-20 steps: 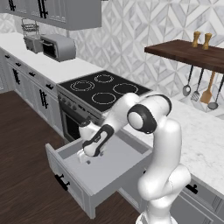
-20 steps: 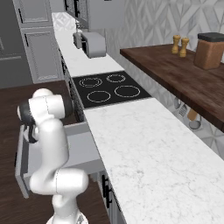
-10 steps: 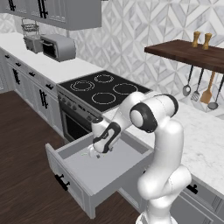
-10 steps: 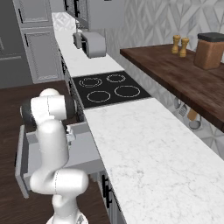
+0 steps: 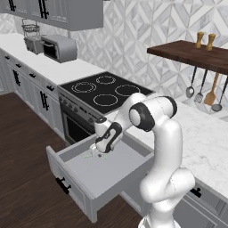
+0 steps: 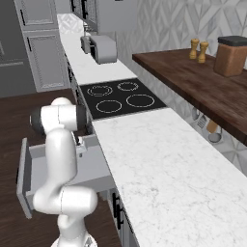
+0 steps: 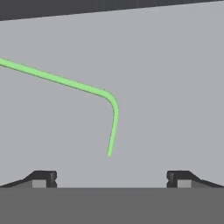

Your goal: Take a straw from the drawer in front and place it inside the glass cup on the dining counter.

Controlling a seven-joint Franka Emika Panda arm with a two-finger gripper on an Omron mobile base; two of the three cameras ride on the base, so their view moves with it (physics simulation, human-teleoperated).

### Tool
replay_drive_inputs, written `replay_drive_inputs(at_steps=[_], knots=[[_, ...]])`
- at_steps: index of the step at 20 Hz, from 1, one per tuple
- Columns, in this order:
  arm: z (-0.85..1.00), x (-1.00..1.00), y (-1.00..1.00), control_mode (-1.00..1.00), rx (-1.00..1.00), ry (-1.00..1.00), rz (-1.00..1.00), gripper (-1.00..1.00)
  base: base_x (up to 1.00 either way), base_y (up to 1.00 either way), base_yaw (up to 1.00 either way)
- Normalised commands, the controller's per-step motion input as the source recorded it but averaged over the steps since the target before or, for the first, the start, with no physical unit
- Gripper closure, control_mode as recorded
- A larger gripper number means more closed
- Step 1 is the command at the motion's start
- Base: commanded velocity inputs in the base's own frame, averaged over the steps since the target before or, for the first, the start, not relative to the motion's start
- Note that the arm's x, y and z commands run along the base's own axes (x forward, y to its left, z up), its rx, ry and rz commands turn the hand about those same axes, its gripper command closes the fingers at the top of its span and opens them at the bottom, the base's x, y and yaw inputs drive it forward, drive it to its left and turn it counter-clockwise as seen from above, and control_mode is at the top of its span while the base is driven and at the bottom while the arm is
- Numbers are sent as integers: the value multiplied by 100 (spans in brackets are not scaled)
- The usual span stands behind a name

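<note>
Right, here is how it stands for you
Drawer: you have the drawer (image 5: 95, 176) pulled wide out under the worktop, so its flat grey floor is open from above and the arm can reach straight down into it
Gripper: your gripper (image 5: 99, 150) hangs low over the drawer floor near the back left corner, nose down, because that is where the target lies
Claw: in the hand view the two finger tips (image 7: 43, 178) stand far apart with bare grey floor between them, so the claw is spread wide and has hold of nothing
Straw: the straw (image 7: 78, 87) lies flat on the drawer floor, pale green and bent at an elbow; its short leg points toward the gap between the tips, its long leg runs off the left edge of the hand view
Gap: straw end and tips are near but apart, no contact yet
Judgement: you look set for the descent, and the thin straw will likely want a well centred pinch
</note>
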Motion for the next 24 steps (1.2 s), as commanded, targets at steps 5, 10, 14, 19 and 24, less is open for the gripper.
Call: replay_drive_inputs(at_steps=[5,10,14,19,24], knots=[[-34,36,0,-100,2,0,0,-100,0,0,0],[-38,17,0,-100,0,0,0,-100,0,0,0],[-35,3,0,-100,0,0,0,-100,0,0,0],[-42,2,0,-100,0,0,0,-100,0,0,0],[-45,3,1,-100,0,0,0,100,0,0,0]])
